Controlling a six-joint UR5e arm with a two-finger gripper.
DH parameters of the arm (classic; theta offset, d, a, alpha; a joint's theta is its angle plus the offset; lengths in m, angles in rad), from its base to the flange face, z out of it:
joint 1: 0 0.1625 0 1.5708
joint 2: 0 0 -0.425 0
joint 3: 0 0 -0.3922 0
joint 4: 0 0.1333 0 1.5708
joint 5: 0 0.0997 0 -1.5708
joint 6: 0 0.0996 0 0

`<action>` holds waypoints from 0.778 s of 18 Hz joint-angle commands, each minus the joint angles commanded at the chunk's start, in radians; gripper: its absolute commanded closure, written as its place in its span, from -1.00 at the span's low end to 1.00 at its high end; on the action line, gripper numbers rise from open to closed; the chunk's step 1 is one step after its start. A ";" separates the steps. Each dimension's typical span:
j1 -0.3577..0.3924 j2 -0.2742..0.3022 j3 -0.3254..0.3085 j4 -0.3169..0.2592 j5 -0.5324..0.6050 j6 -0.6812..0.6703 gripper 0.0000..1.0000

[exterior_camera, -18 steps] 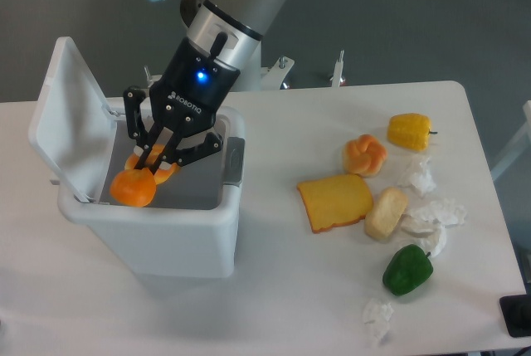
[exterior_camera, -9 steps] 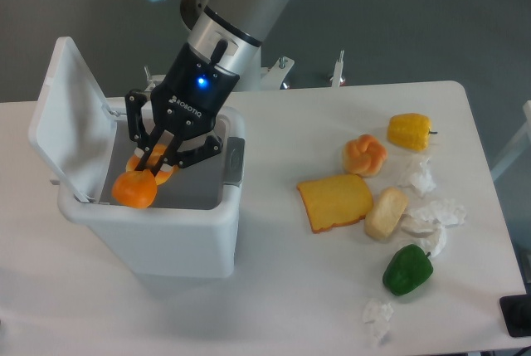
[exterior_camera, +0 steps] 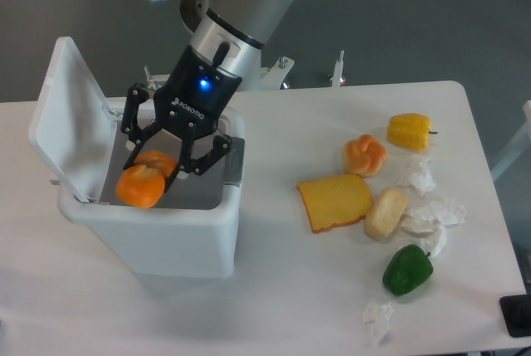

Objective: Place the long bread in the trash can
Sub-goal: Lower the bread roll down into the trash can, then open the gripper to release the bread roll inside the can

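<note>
A: Start from the trash can (exterior_camera: pixel 153 236). What's on its left side?

B: Its flip lid (exterior_camera: pixel 65 115) stands up and open on the left rim. Inside the mouth, high near the can's front-left rim, is the long bread (exterior_camera: pixel 143 183), its rounded orange end toward the camera.

A: And the gripper (exterior_camera: pixel 172 150)?

B: Directly above the can's opening, angled down into it. The 2 fingers look spread apart over the loaf, so I judge them released rather than clamped. I can't tell whether a fingertip is touching the bread.

A: So the bread is in?

B: It sits within the can's mouth, but high, near the front rim. It may be resting on something, or caught on a finger.

A: What could go wrong?

B: If a finger drags the loaf as the arm lifts, it could tip over the can's front rim onto the table (exterior_camera: pixel 274 306). The fingers are also close to the can's right rim with the grey strip (exterior_camera: pixel 234 161); a careless exit could knock the can.

A: And right of the can?

B: Well apart from it: a toast slice (exterior_camera: pixel 334 201), a knotted bun (exterior_camera: pixel 365 154), a pale roll (exterior_camera: pixel 387 213), a yellow pepper (exterior_camera: pixel 410 131), a green pepper (exterior_camera: pixel 407 270) and crumpled paper (exterior_camera: pixel 436 217). None matter now.
</note>
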 joint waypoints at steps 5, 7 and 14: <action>0.009 0.002 0.000 0.000 0.002 0.002 -0.38; 0.009 0.002 0.000 -0.002 0.002 0.003 -0.38; 0.055 0.005 0.026 -0.002 0.002 0.003 -0.70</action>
